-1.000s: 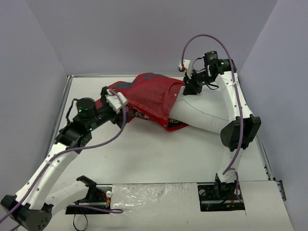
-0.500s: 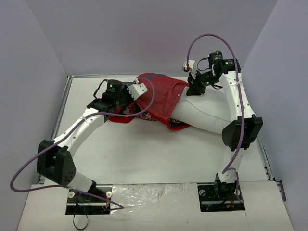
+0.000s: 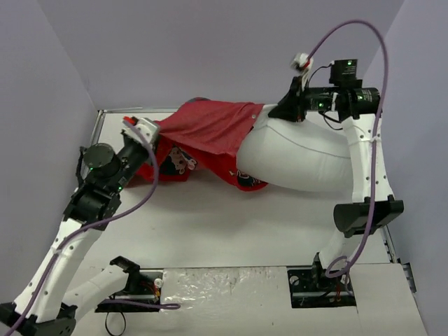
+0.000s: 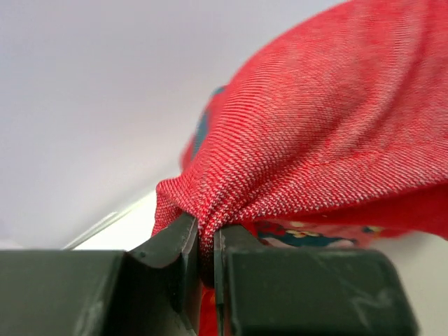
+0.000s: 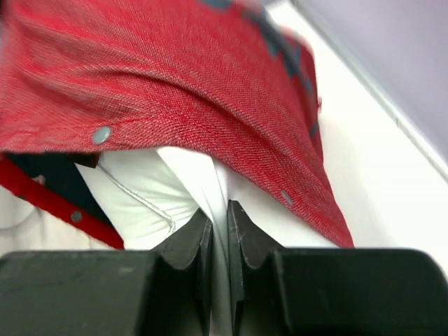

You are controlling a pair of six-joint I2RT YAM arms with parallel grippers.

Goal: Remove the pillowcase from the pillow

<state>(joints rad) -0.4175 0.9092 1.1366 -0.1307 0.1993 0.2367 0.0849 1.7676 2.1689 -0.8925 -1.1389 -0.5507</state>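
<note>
While the large red fabric pillowcase (image 3: 210, 129), printed with cartoon figures, covers only the left end of the plump white rectangular pillow (image 3: 301, 162), the rest of that pillow lies bare on the white table (image 3: 210, 224). The pillowcase's open hem crosses the pillow at a slant. In the right wrist view, small grey snap buttons (image 5: 102, 134) dot that hem where the red weave (image 5: 175, 84) drapes over the pillow's white cloth (image 5: 140, 192). Left of the pillow, the loose end of the pillowcase stretches out as a taut sheet, and printed folds sag onto the table beneath it.

At the far left of that sheet, well apart from the pillow, the left gripper (image 3: 148, 130) has its two dark fingers pressed together on a bunched corner of the pillowcase. The left wrist view shows the red fabric (image 4: 315, 140) gathered and pinched in the narrow slit of the left gripper (image 4: 206, 241).

At the pillow's far edge, just beside the hem, the right gripper (image 3: 283, 112) clamps a fold of the pillow itself, and the pillow bulges up toward it. Seen from the right wrist, the right gripper (image 5: 218, 227) squeezes white cloth, with the red hem hanging just above.

Pale lavender walls (image 3: 210, 49) stand behind the pillow and to either side. A purple cable (image 3: 350, 28) arcs above its right end.
</note>
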